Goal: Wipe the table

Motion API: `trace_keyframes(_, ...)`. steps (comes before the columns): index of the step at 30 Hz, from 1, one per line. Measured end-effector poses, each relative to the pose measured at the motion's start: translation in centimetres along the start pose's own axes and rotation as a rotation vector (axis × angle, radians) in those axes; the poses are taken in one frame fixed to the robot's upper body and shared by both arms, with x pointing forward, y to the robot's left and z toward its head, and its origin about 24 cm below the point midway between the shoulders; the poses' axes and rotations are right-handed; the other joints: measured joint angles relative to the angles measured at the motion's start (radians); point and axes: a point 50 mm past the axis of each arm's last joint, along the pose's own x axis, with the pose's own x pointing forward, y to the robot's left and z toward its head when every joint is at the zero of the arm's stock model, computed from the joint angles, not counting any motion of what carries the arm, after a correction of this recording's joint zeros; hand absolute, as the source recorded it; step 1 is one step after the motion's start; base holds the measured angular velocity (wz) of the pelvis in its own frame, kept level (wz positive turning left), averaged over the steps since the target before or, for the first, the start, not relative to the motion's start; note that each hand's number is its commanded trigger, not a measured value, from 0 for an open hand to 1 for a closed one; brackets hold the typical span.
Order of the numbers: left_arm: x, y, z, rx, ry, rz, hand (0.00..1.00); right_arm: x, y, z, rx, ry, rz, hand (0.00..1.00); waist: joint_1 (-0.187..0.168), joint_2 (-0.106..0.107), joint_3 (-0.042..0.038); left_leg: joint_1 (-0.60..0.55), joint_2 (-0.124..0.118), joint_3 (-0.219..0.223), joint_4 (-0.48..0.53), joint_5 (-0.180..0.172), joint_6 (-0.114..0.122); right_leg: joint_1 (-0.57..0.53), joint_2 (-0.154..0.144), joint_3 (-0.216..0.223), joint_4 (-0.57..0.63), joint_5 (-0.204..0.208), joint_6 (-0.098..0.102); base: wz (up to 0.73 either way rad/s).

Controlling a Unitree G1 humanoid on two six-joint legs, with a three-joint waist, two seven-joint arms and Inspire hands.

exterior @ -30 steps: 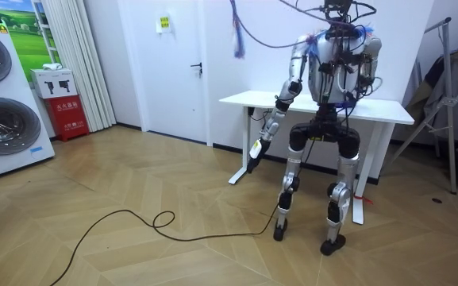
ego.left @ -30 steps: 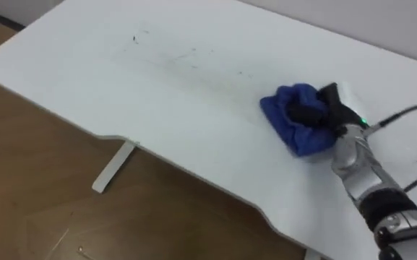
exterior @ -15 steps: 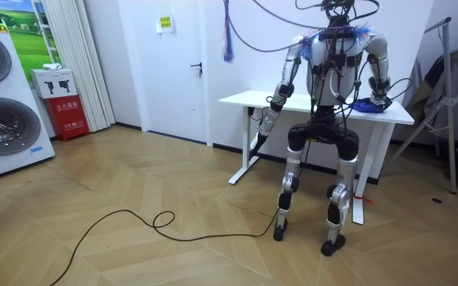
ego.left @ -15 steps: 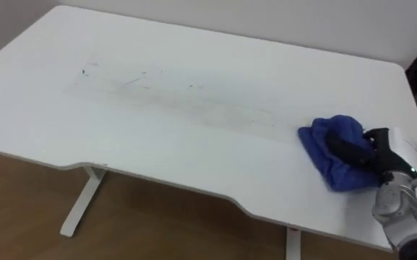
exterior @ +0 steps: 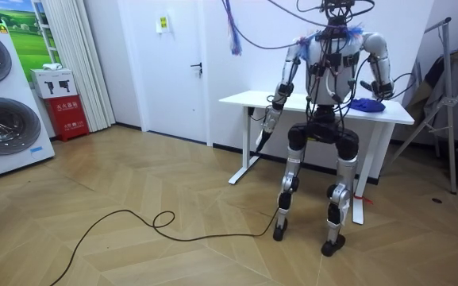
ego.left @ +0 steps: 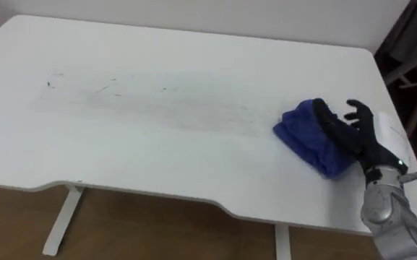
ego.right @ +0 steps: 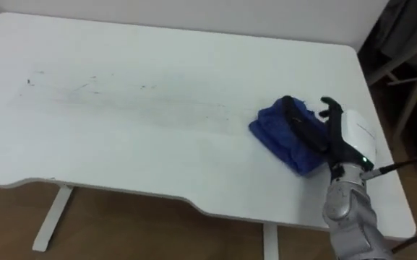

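A crumpled blue cloth (ego.left: 295,133) lies on the right part of the white table (ego.left: 157,159). My right hand (ego.left: 366,139) comes in from the lower right and is over the cloth's right side. Its fingers are stretched out above the folds and the thumb is lifted, so it is open. Faint dark marks (ego.left: 107,90) streak the tabletop from the left towards the middle. In the room view I stand upright at the table's front edge, the right hand (exterior: 379,95) up at the cloth (exterior: 362,103). My left hand (exterior: 260,141) hangs beside the table's left end.
The table's front edge curves inward in the middle (ego.left: 215,206), above wooden floor. A white table leg (ego.left: 60,220) shows below at the left. A dark stand (ego.left: 410,50) is past the table's right end. Washing machines (exterior: 2,95) stand far off at the room view's left.
My right hand's fingers have uncurled from the blue cloth and are now lifted off it. The head camera has turned, so the whole table has shifted in view.
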Motion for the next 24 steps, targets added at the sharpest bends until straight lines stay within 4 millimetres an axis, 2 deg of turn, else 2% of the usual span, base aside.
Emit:
trace_keyframes(1,0.1,-0.1,0.6,-0.012,-0.023,-0.003,0.00,0.1,-0.3,0.4,0.005,-0.020,-0.011,0.00,-0.007,-0.005,0.0001,0.005,0.000,0.004,-0.003,-0.001,0.000,0.001,0.000,0.004,0.001,0.000,0.000,-0.10)
trace_keyframes(2,0.2,-0.2,1.2,-0.031,-0.043,-0.008,0.00,0.1,-0.5,0.7,0.007,-0.033,-0.020,0.00,-0.016,-0.012,-0.0045,0.007,0.000,0.007,-0.005,-0.002,0.001,0.002,0.000,0.007,0.001,0.000,0.000,-0.09)
trace_keyframes(5,0.3,-0.5,2.0,-0.052,-0.077,-0.034,0.00,0.1,-1.4,1.2,0.031,-0.062,-0.057,0.00,-0.028,-0.021,-0.0102,0.015,-0.001,0.017,-0.010,-0.003,0.001,0.002,0.002,0.018,0.002,0.000,0.000,-0.10)
trace_keyframes(8,0.3,-0.9,2.2,-0.089,-0.078,-0.061,0.00,0.3,-2.7,1.9,0.067,-0.089,-0.116,0.00,-0.038,-0.018,-0.0086,0.027,-0.001,0.028,-0.014,-0.006,0.002,0.003,0.004,0.029,0.005,-0.001,0.001,-0.12)
trace_keyframes(12,0.1,-0.9,1.4,-0.105,-0.062,-0.062,0.00,0.5,-4.2,1.5,0.111,-0.076,-0.186,0.00,-0.051,-0.019,-0.0078,0.041,-0.001,0.033,-0.030,-0.006,0.002,0.004,0.005,0.033,0.010,-0.004,0.006,-0.02)
trace_keyframes(16,-0.2,-0.5,0.1,-0.110,-0.032,-0.049,0.00,0.3,-5.7,-0.8,0.173,0.023,-0.278,0.00,-0.063,-0.024,-0.0052,0.046,0.000,0.031,-0.032,-0.009,0.002,0.008,0.005,0.032,0.011,-0.006,0.010,0.00)
trace_keyframes(18,-0.3,-0.2,-0.5,-0.119,-0.017,-0.037,0.00,0.1,-5.8,-2.1,0.189,0.081,-0.303,0.00,-0.067,-0.024,-0.0052,0.046,0.000,0.030,-0.032,-0.011,0.003,0.008,0.005,0.032,0.011,-0.007,0.011,0.00)
trace_keyframes(24,-0.7,0.9,-2.2,-0.181,0.030,0.009,0.00,-1.2,-8.1,-5.5,0.217,0.211,-0.426,0.00,-0.118,-0.020,-0.0052,0.043,-0.002,0.029,-0.030,-0.016,0.005,0.006,0.001,0.029,0.016,-0.012,0.015,0.00)
